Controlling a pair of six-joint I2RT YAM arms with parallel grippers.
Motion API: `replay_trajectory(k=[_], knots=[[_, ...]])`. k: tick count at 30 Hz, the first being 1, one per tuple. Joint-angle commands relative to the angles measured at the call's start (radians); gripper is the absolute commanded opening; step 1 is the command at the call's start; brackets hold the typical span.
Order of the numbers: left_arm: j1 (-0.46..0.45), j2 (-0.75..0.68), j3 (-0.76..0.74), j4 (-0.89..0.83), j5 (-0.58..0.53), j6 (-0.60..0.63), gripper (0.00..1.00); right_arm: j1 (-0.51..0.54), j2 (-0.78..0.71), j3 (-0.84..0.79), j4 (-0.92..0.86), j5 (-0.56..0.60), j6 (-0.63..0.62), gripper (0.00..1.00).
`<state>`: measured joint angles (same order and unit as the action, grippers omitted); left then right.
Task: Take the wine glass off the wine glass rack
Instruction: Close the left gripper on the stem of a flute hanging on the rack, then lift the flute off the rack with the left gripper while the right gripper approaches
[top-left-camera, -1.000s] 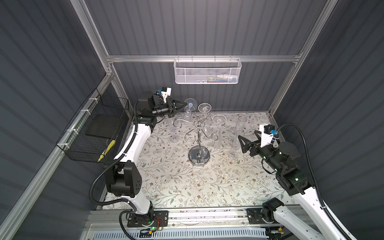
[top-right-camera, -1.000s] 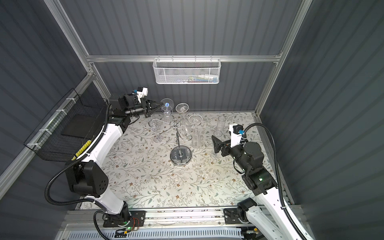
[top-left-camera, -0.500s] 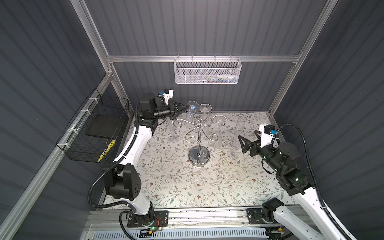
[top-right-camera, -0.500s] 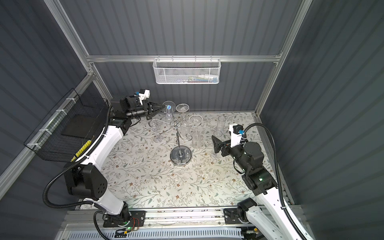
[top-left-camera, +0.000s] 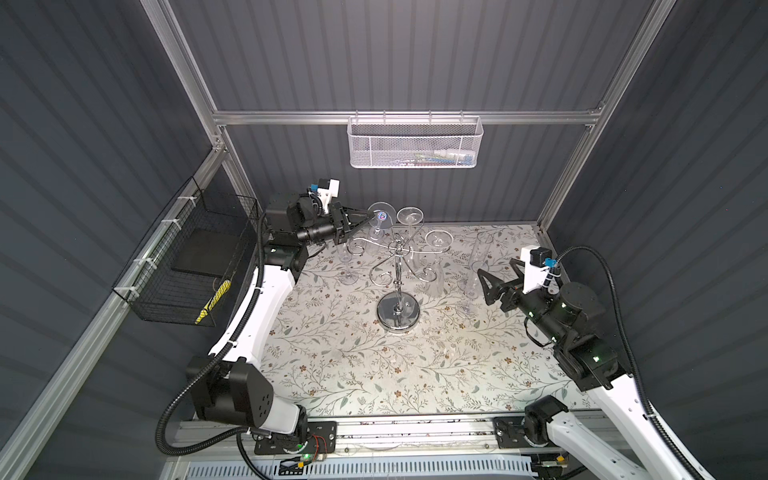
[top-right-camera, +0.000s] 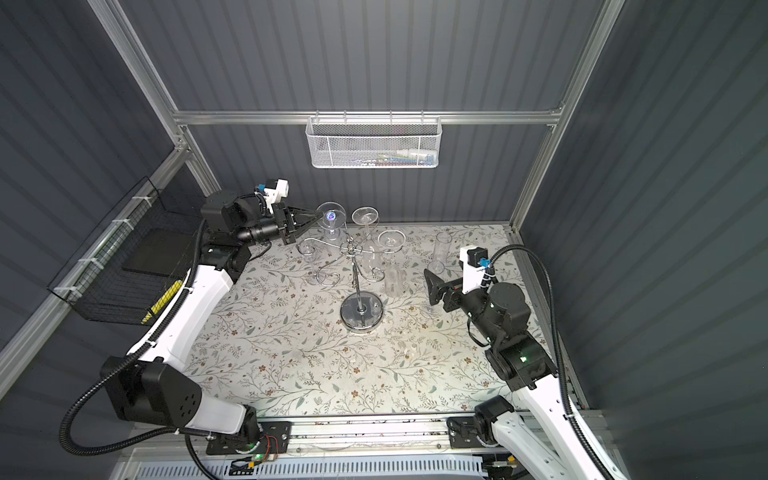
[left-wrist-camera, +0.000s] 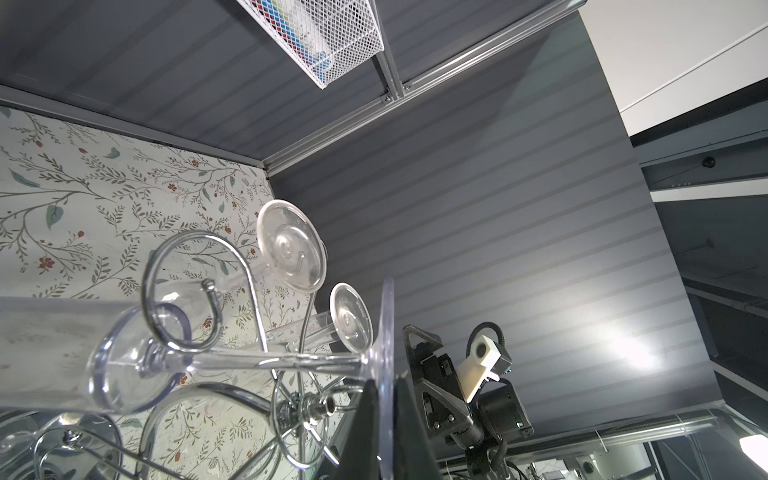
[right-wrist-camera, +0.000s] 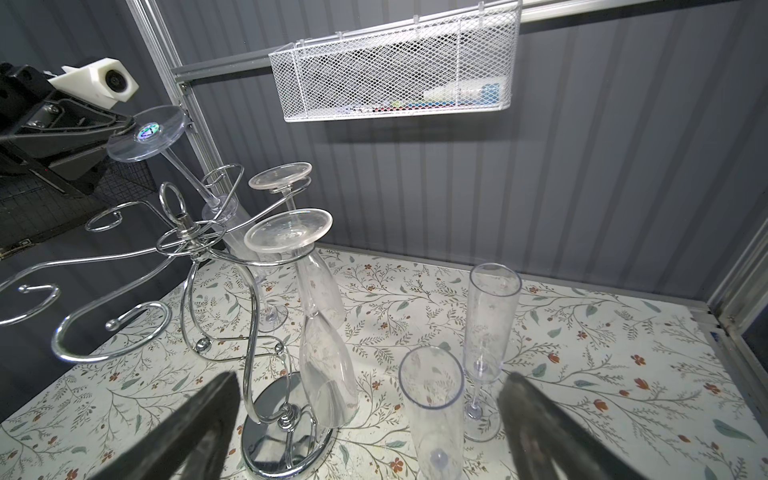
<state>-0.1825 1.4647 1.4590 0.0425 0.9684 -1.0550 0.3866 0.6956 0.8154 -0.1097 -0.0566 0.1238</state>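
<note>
The chrome wine glass rack (top-left-camera: 398, 309) (top-right-camera: 360, 311) stands mid-table. My left gripper (top-left-camera: 371, 216) (top-right-camera: 321, 215) (left-wrist-camera: 384, 380) is shut on the edge of the round foot of a clear wine glass (top-left-camera: 380, 216) (top-right-camera: 331, 215) (right-wrist-camera: 145, 133) at the rack's back left. That glass hangs tilted, bowl down, with its stem (left-wrist-camera: 270, 359) lying in the curl of a scroll arm (left-wrist-camera: 166, 316). My right gripper (top-left-camera: 500, 274) (right-wrist-camera: 370, 384) is open at the right, facing the rack, with nothing in it.
Two more glasses (top-left-camera: 410, 215) (top-left-camera: 438, 240) hang upside down on the rack. Flutes (right-wrist-camera: 490, 316) (right-wrist-camera: 432, 399) stand upright on the floral table in front of my right gripper, another (top-left-camera: 347, 266) at the left. White mesh basket (top-left-camera: 415, 143) on the back wall, black wire basket (top-left-camera: 187, 266) on the left wall.
My left gripper, shut, has shifted slightly toward the front with the glass foot, going a little right in the first half second, then back left. The right arm has not moved.
</note>
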Motion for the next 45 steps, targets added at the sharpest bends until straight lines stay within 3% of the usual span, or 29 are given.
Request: replay_trajectory(k=[1, 9, 15, 24, 29, 36, 45], knots=[[0.001, -0.052, -0.006, -0.008, -0.040, 0.001, 0.00, -0.004, -0.003, 0.040, -0.024, -0.003, 0.003, 0.99], [0.010, -0.106, -0.007, -0.051, -0.101, 0.013, 0.00, -0.003, 0.004, 0.088, -0.075, -0.013, 0.024, 0.99], [0.010, -0.149, 0.034, -0.171, -0.145, 0.113, 0.00, -0.004, 0.040, 0.170, -0.140, -0.050, 0.094, 0.99], [0.000, -0.228, 0.194, -0.452, -0.229, 0.497, 0.00, -0.003, 0.231, 0.481, -0.307, -0.234, 0.282, 0.98], [-0.087, -0.241, 0.310, -0.601, -0.301, 0.795, 0.00, -0.003, 0.366, 0.679, -0.331, -0.407, 0.398, 0.94], [-0.192, -0.309, 0.231, -0.465, -0.278, 1.012, 0.00, -0.002, 0.545, 0.885, -0.287, -0.647, 0.604, 0.86], [-0.312, -0.350, 0.141, -0.384, -0.280, 1.286, 0.00, 0.019, 0.645, 0.964, -0.241, -0.807, 0.756, 0.78]])
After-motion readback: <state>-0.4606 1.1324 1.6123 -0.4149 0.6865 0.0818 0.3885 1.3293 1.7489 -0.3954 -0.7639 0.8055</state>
